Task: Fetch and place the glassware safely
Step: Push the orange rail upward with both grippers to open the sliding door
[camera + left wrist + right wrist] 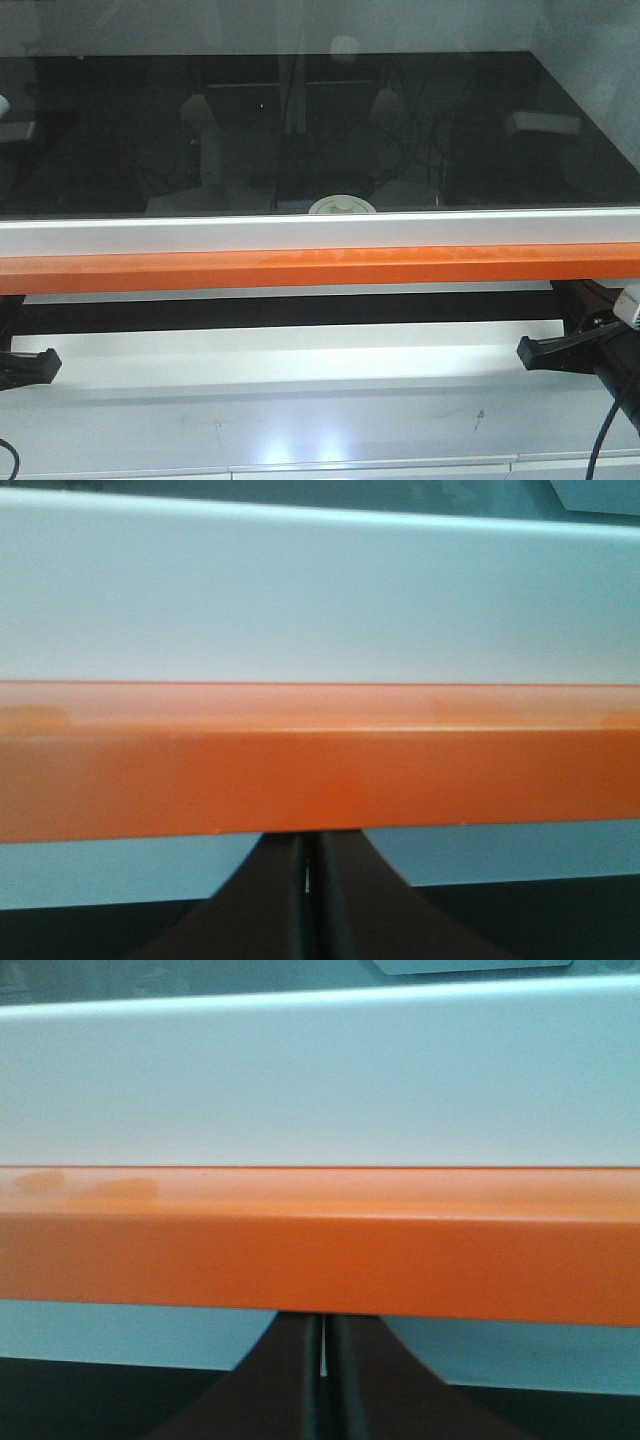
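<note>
The glassware [341, 205] stands inside the cabinet behind the dark glass sash [320, 130]. Only its round off-white lid shows above the sash's white lower frame [320, 232]; the clear body is hidden. An orange bar [320, 268] runs along the bottom of the sash. My left gripper [35, 366] sits just under the bar at the far left, and my right gripper [540, 352] just under it at the far right. In the left wrist view the left gripper [308, 848] is shut with its tips right under the orange bar [320, 780]. The right gripper [323, 1328] is likewise shut beneath the bar [320, 1260].
Below the bar a dark gap opens into the cabinet above a white sill [290, 355]. A pale counter front [300, 430] lies nearer me. The glass reflects equipment and cables. Black cable [605, 430] hangs by the right arm.
</note>
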